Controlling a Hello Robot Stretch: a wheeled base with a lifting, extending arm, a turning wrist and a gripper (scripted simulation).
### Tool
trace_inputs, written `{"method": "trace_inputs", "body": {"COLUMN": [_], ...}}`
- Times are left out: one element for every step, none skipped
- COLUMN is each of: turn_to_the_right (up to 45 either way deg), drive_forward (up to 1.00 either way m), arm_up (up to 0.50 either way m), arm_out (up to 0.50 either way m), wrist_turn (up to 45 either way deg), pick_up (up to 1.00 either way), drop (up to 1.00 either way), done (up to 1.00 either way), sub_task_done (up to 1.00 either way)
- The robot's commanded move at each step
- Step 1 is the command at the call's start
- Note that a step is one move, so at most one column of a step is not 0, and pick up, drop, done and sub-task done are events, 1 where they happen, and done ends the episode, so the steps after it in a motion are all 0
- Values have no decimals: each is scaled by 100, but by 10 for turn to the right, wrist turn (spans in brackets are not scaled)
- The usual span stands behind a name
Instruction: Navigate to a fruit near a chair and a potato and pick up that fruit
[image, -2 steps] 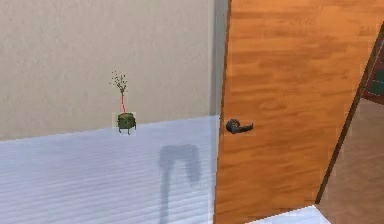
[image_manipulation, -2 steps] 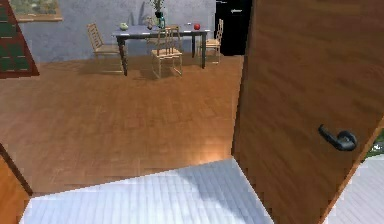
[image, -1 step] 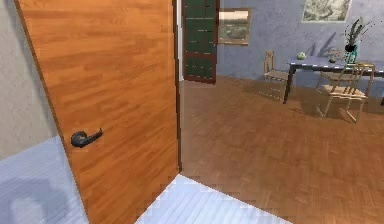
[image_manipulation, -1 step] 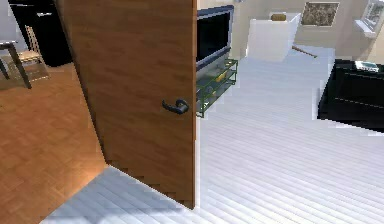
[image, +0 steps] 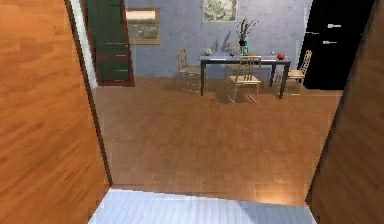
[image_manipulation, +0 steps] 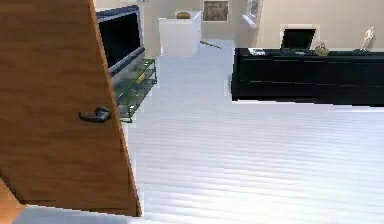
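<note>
Beyond the open doorway in the forward view, a brown wooden floor (image: 200, 140) runs to a far blue wall, where a dark-legged rectangular table (image: 245, 62) stands with pale wooden chairs around it. At its far right end lies a small red round thing (image: 280, 56), just beside the right-hand pale wooden chair (image: 300, 66). This is probably the fruit, though it is too small to be sure. A small greenish round thing (image: 208, 52) sits at the left end, and a vase with a leafy plant (image: 242, 42) stands in the middle. No potato can be made out. A tall black refrigerator (image: 335, 40) stands to the right.

If it is a fruit like an apple, it should be light, firm and smooth. It would roll easily, so the tool should take it across its widest part, from the side.

Nearest in the arm side view is a brown wooden door with a dark handle (image_manipulation: 95, 115). Past it, across a white floor (image_manipulation: 250, 150), are a black television (image_manipulation: 120, 40) on a glass stand and a long low black cabinet (image_manipulation: 310, 72).

The tool's state cannot be told.
</note>
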Motion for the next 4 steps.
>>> {"method": "trace_inputs", "body": {"turn_to_the_right": [30,0,0,0], "drive_forward": [0,100,100,100], "arm_up": [0,0,0,0], "arm_out": [0,0,0,0], "wrist_turn": [0,0,0,0], "pick_up": [0,0,0,0], "drop": [0,0,0,0], "done": [0,0,0,0], "sub_task_done": [0,0,0,0]}}
